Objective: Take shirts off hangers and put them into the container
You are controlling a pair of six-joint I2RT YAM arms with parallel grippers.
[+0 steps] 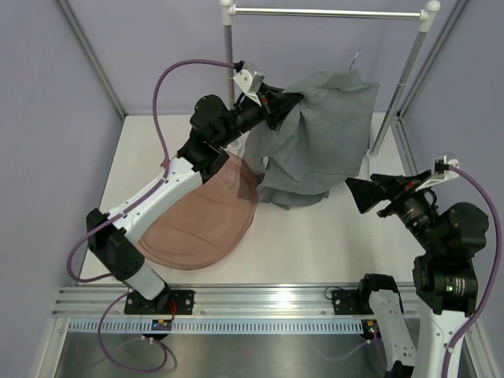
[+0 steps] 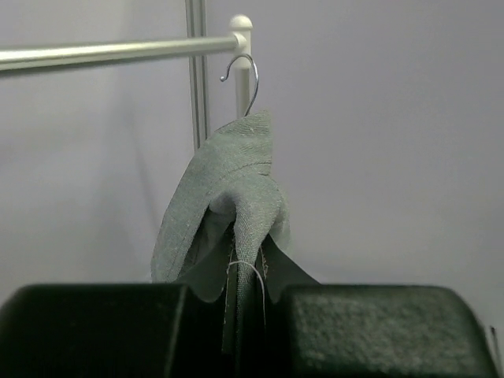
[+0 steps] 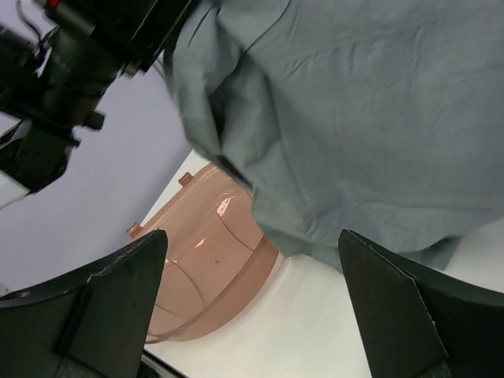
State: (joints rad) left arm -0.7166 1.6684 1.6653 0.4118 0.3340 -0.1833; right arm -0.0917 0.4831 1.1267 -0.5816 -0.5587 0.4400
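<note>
Left wrist view: our left gripper (image 2: 244,315) clamps the grey-green shirt (image 2: 228,197); our right gripper (image 3: 252,244) stands spread wide.

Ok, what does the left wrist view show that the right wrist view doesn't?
Only the left wrist view: the hanger's wire hook sticking up above the collar, the rail, and the left claw shut on a fold of the shirt. Only the right wrist view: the pinkish tub, the left arm, and the right claw, open. Both: the grey-green shirt.
</note>
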